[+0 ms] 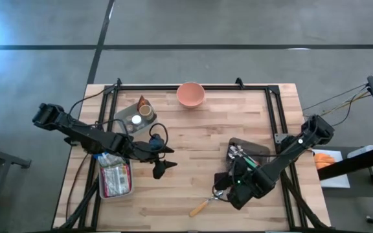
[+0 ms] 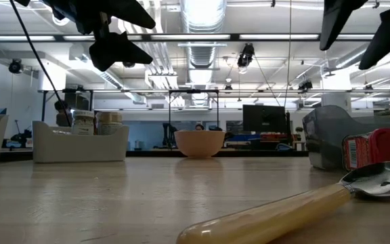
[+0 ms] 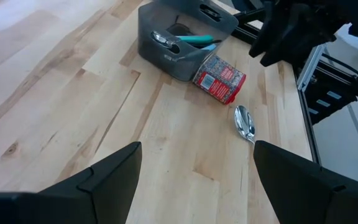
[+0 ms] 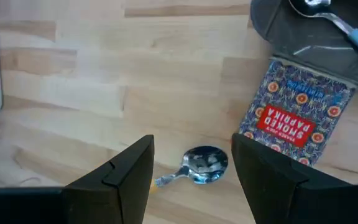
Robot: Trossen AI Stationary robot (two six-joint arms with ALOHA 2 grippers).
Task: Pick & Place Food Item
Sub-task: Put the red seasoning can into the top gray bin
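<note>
The right gripper [image 4: 191,177] was held with its fingers parted and empty, above a spoon [image 4: 194,166] lying on the table [image 1: 193,136]. Just beside the spoon a paprika tin [image 4: 296,113] lay on its side, against a grey bin [image 3: 182,38] in which cutlery was kept. The left gripper [image 1: 165,157] was spread wide and empty over the table's middle. Packets were seen in a white tray [image 1: 114,178], jars in another [image 1: 133,118]. A pink bowl [image 1: 190,94] was set at the far edge.

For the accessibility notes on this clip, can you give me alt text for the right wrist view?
Open right gripper hovers over a metal spoon lying on the wooden table. Beside the spoon lies a red smoked paprika tin, next to a grey utensil bin.
</note>
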